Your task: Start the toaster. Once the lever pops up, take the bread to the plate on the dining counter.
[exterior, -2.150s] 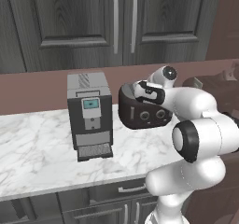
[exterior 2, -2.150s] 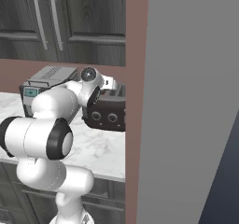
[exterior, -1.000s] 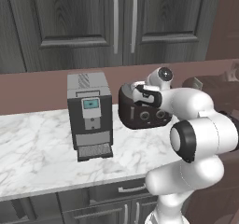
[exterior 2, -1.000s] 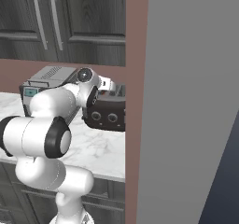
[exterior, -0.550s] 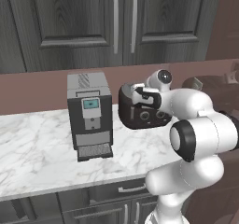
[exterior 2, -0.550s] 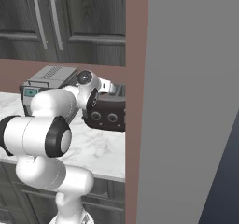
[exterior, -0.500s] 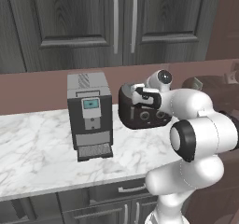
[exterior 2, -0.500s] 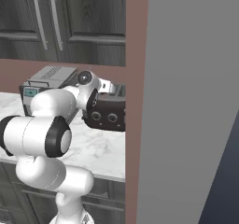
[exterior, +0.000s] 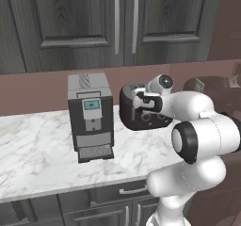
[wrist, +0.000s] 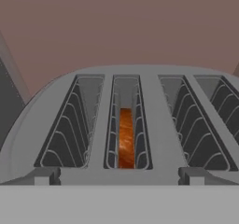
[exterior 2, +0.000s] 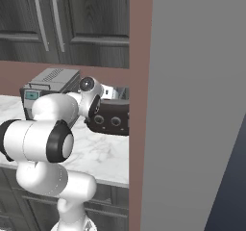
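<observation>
Pincer (exterior: 141, 101) hovering right over toaster (exterior: 141, 114) on table (exterior: 42, 149), beside coffee machine (exterior: 90, 117). Bread (wrist: 126, 136) sitting deep in middle slot. Pincer open. Robot needing toaster lever down, then popped up, before straight, gentle drop onto bread edges, no bumping slot wires.

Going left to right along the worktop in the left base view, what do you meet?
Marble worktop → grey coffee machine → dark toaster, with the robot's hand over it.
</observation>
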